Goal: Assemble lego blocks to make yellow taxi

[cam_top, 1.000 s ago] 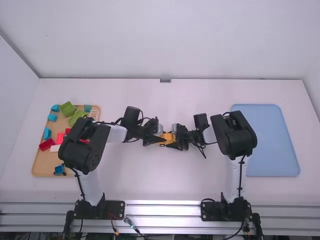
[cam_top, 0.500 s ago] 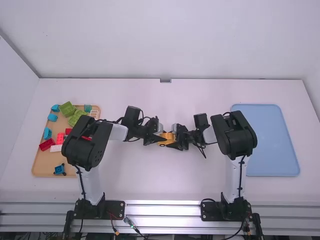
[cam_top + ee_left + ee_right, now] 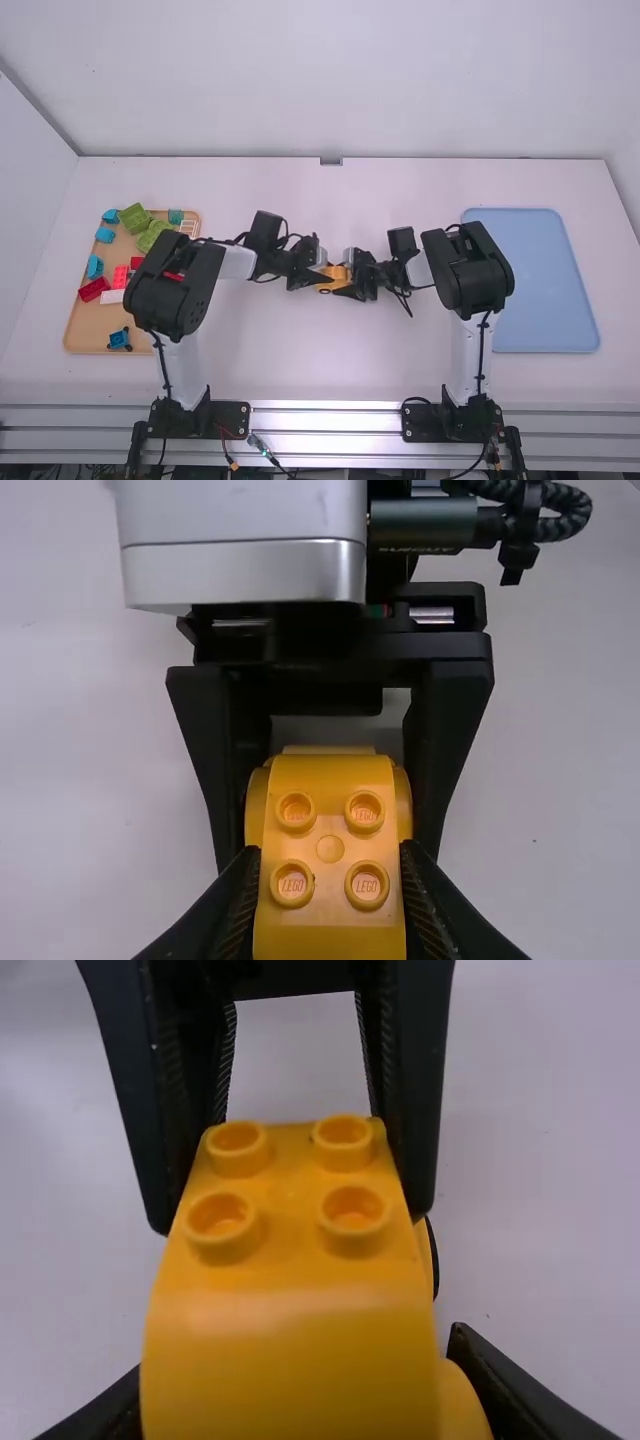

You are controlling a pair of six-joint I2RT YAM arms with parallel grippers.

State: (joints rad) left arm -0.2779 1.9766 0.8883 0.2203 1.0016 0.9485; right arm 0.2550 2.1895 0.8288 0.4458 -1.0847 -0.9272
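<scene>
Near the middle of the table in the high view, my left gripper (image 3: 318, 274) and my right gripper (image 3: 350, 276) face each other, both shut on the yellow taxi (image 3: 332, 284). The left wrist view has the taxi's studded yellow top (image 3: 330, 850) between the fingers of my left gripper (image 3: 330, 885), with the other gripper's fingers on it farther off. Seen from the right wrist, the yellow body (image 3: 290, 1360) stands close between the fingers of my right gripper (image 3: 300, 1400); a dark wheel edge shows at its side. The taxi's underside is hidden.
At the left, a wooden tray (image 3: 85, 325) holds loose green, red, teal and white blocks, plus a small blue wheeled piece (image 3: 119, 340). The left arm's elbow overhangs its right part. A light blue tray (image 3: 545, 290) lies at the right, beside the right arm.
My left arm's elbow has shifted slightly from a second ago, while its gripper stays at the taxi. The right arm and the taxi look unmoved.
</scene>
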